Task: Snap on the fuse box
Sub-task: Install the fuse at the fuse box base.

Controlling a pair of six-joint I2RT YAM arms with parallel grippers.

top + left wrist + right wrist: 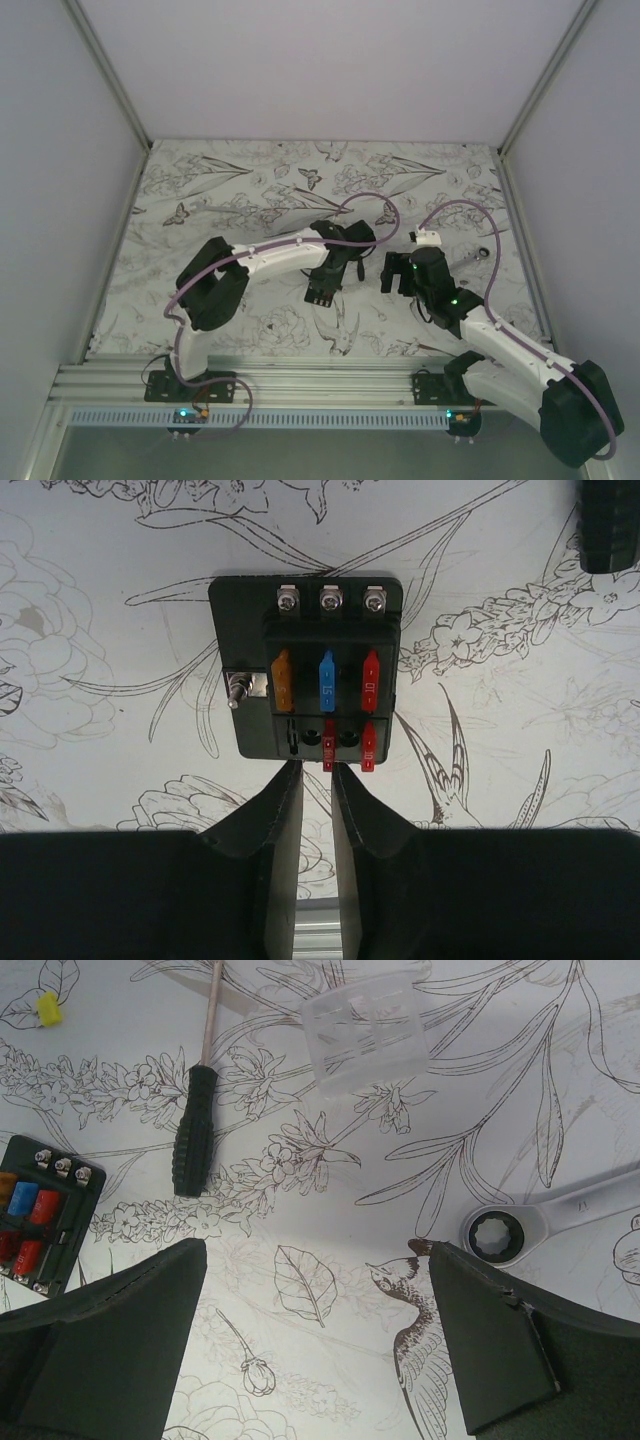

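The fuse box (305, 670) lies just before the left hand (315, 772), with a screwdriver (193, 1130), lid (365, 1032) and wrench (545, 1222) to its right.

The fuse box (305, 670) lies flat and face up on the flowered table cover (100, 580). It is a black, squarish block with three screws (330, 601) along one edge, orange, blue and red fuses (326, 680) seated in their slots, and a small metal toggle (238, 690) at its side.
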